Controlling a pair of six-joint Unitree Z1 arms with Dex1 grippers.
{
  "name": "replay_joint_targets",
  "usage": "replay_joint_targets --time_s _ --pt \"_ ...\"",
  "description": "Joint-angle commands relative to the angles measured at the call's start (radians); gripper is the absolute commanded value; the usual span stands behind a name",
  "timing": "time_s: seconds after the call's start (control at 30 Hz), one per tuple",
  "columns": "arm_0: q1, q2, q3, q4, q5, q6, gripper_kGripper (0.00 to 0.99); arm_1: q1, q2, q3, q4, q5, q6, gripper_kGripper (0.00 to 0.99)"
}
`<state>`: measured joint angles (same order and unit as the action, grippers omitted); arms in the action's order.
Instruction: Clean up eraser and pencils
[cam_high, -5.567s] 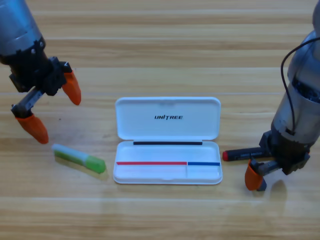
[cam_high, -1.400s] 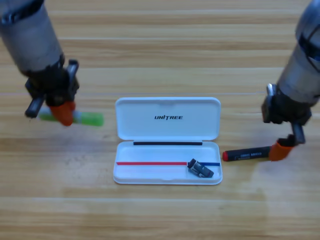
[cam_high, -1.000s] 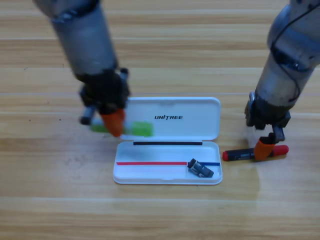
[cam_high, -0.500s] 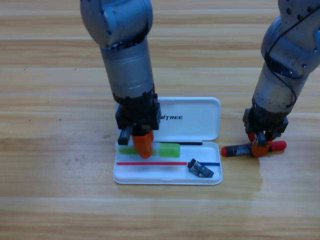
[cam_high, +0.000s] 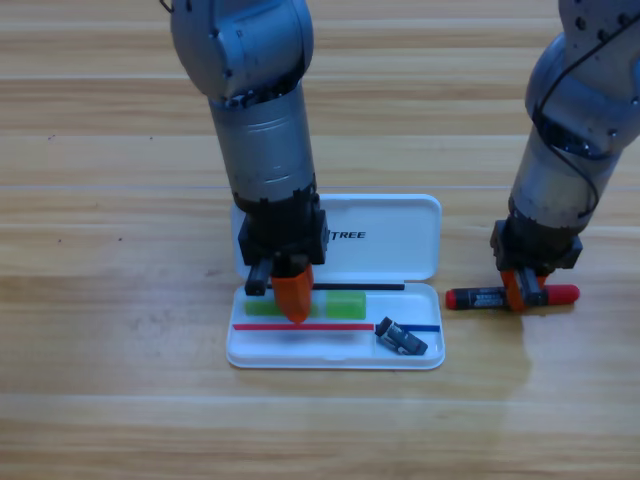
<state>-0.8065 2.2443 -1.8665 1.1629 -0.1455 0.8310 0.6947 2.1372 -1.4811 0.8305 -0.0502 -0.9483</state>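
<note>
Where the left arm does not cover it, the lid of the open white case (cam_high: 400, 240) shows the black letters "TREE". This arm drops steeply from the top edge, and its left tool (cam_high: 285, 297) points down into the tray, clamped on the green pencil (cam_high: 345, 304), which lies across the tray's upper part. At the tray's lower right lies the eraser (cam_high: 402, 339), tilted, with a pale mark too small to read. On the wooden tabletop (cam_high: 120, 400) just right of the case, the right arm stands nearly upright, its right tool (cam_high: 521, 290) closed over the middle of the black pencil (cam_high: 480, 297) with red ends, whose printed label is unreadable
</note>
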Motion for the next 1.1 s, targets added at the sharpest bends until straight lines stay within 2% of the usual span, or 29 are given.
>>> replay_joint_targets --time_s 0.03,0.3,0.97,1.0,1.07,1.1 --pt "-0.017 0.070 0.023 0.006 -0.014 -0.009 0.000 0.014 -0.094 0.061 0.021 -0.011 0.014 0.000" --pt "-0.017 0.087 0.026 -0.002 -0.011 -0.004 0.000 0.014 -0.220 0.087 0.073 0.015 0.020 0.000" --pt "-0.022 0.107 0.018 -0.002 -0.017 -0.018 0.000 0.028 -0.237 0.108 0.075 0.012 0.031 0.000" --pt "-0.022 0.107 0.018 0.000 -0.017 -0.018 0.141 0.029 -0.237 0.110 0.075 0.013 0.032 0.000" --pt "-0.022 0.109 0.018 0.004 -0.017 -0.021 0.675 0.031 -0.237 0.110 0.075 0.012 0.034 0.000" --pt "-0.023 0.109 0.018 0.006 -0.020 -0.023 0.871 0.032 -0.237 0.110 0.075 0.012 0.034 0.000"
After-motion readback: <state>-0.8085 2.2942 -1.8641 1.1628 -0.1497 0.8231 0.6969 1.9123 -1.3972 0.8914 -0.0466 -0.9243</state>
